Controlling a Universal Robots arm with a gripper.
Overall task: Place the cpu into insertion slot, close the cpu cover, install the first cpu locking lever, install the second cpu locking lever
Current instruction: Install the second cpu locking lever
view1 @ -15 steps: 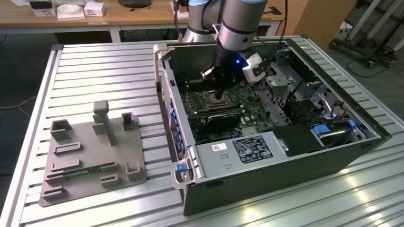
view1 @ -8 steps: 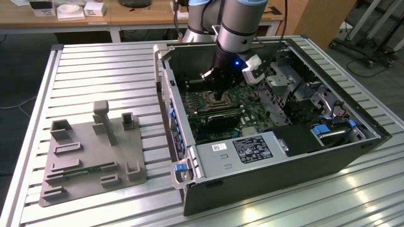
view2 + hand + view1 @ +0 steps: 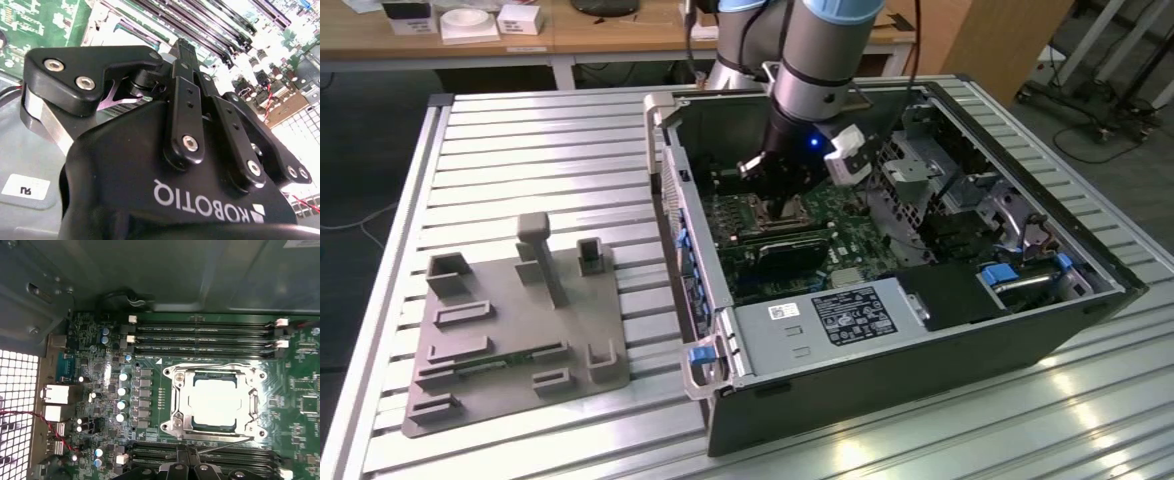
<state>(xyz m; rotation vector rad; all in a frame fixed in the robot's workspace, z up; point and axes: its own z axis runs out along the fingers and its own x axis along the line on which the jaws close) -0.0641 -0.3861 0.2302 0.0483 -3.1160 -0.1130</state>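
Slatted aluminium bench (image 3: 520, 130) is seen under an open computer case (image 3: 921, 370) lying on its side, with the arm (image 3: 817, 60) reaching down into it.

The fingers (image 3: 175, 471) appear drawn close together. Nothing can be made out between them, and they are held just above the motherboard (image 3: 150, 405) at the edge of the socket area. In the first wrist view their tips are seen right beside a thin wire locking lever (image 3: 225, 446). This lever runs at a slant along the near side of the insertion slot (image 3: 260, 432) and seems to stand free rather than tucked down. Whether it is touched cannot be told.

The cpu (image 3: 215, 402) is seen lying flat in the insertion slot, its bright silvery top showing through the window of the cpu cover (image 3: 181, 405). The cover appears to be lowered around it. The first two steps are therefore judged done, and the first locking lever is taken to be the step in hand.

That step is judged to call for fine placement. The wire is slim and springy, so it would have to be met squarely, pressed down and steered sideways under its catch without slipping off. The cover must be kept flat meanwhile.

Long black memory slots (image 3: 205, 337) flank the socket on both sides, close enough to be bumped. Further out, a white-labelled grey box (image 3: 834, 315) is mounted in the case. A grey fixture plate (image 3: 507, 340) lies on the bench well apart, toward the exterior view's left.
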